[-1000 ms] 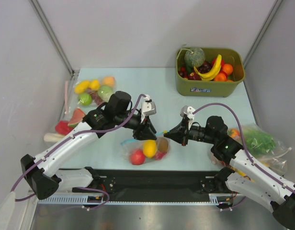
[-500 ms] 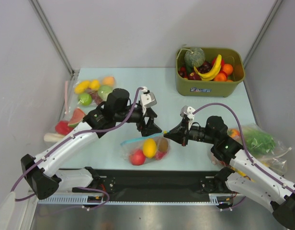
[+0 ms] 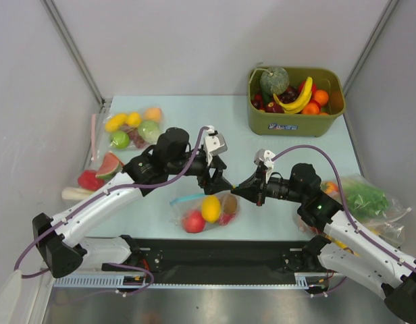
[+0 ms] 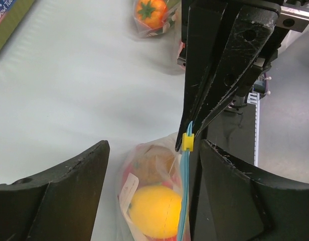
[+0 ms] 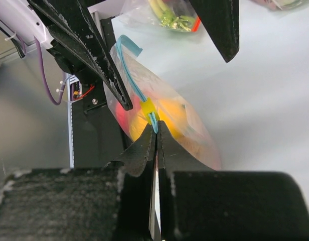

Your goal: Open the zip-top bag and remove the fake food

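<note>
The zip-top bag (image 3: 188,210) lies at the near middle of the table, its blue-green zip strip raised on the right. Through the clear plastic I see the fake food: a yellow round fruit (image 3: 211,208), a red one (image 3: 193,221) and a brown one. My right gripper (image 3: 236,189) is shut on the end of the zip strip (image 5: 137,90), just past a yellow slider (image 5: 148,107). My left gripper (image 3: 221,181) hangs open over the bag (image 4: 144,170), one finger on each side, holding nothing. The slider (image 4: 187,142) sits close to its right finger (image 4: 235,191).
An olive-green bin (image 3: 329,115) with a melon, a banana and other fruit stands at the back right. More bagged fruit (image 3: 130,128) and a watermelon slice (image 3: 107,165) lie at the left. A bag of greens (image 3: 367,199) lies by the right arm.
My left gripper has opened, letting go of the zip strip, and has shifted right, closer to the right gripper. The right gripper stayed shut on the strip.
</note>
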`<act>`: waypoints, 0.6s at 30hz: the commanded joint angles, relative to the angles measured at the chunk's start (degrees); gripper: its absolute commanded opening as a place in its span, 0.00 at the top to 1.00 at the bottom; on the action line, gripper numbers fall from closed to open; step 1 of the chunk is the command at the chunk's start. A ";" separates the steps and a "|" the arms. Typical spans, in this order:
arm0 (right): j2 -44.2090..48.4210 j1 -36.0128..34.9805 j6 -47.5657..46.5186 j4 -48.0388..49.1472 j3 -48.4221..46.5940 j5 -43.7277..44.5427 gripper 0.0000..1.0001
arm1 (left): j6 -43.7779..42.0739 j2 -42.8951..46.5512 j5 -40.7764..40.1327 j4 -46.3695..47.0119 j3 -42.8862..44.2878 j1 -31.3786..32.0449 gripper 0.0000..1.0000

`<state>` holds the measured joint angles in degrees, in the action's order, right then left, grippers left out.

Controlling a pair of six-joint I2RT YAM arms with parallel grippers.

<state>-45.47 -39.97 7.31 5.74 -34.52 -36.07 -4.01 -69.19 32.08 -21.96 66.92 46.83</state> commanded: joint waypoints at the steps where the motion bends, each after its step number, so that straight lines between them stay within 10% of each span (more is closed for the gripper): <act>1: 0.39 -0.20 0.51 3.32 -1.25 -0.84 1.00 | -0.38 -0.51 0.35 1.13 0.67 0.89 0.22; 18: 0.39 -0.20 0.78 3.40 -0.99 -1.19 1.00 | 1.37 -3.41 0.00 2.18 0.85 2.04 0.46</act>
<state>-45.47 -39.88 7.49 5.52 -34.52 -35.79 -2.90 -71.92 32.14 -21.85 66.92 48.64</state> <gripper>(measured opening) 0.011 0.565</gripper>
